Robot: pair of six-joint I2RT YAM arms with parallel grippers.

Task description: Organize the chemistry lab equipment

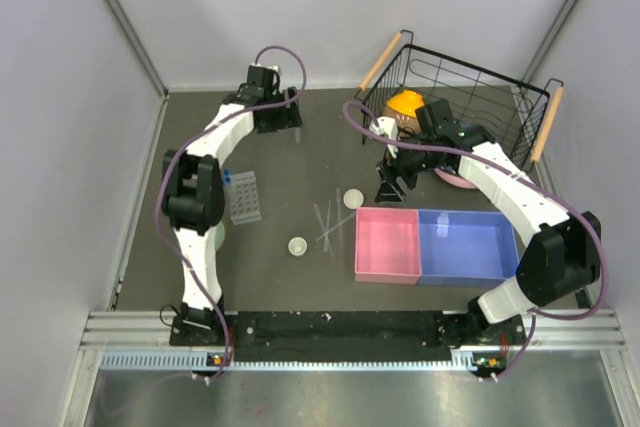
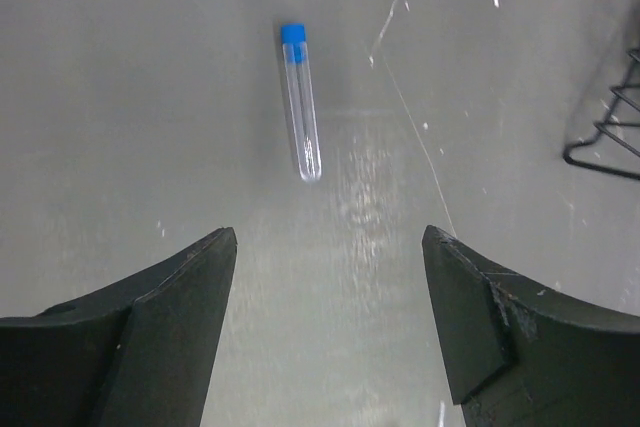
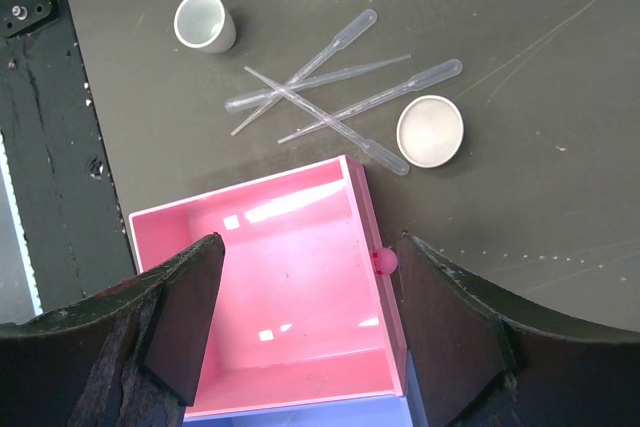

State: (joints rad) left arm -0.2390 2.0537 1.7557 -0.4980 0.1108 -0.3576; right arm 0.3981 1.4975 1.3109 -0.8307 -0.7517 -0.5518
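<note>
A clear tube with a blue cap (image 2: 301, 102) lies on the dark table ahead of my left gripper (image 2: 330, 247), which is open, empty and above the table at the back (image 1: 290, 122). The clear tube rack (image 1: 243, 197) stands left of centre. Several thin pipettes (image 1: 328, 222) lie crossed mid-table, with a white dish (image 1: 351, 197) behind them and another (image 1: 297, 246) to their left. My right gripper (image 1: 395, 182) is open and empty above the pink bin's corner (image 3: 310, 267). The right wrist view shows the pipettes (image 3: 330, 97) and both dishes (image 3: 205, 22) (image 3: 430, 131).
A pink bin (image 1: 387, 245) and a blue bin (image 1: 468, 245) stand side by side at the right front. A black wire basket (image 1: 470, 87) at the back right holds an orange bowl (image 1: 405, 104). A pink plate (image 1: 455, 179) lies under the right arm.
</note>
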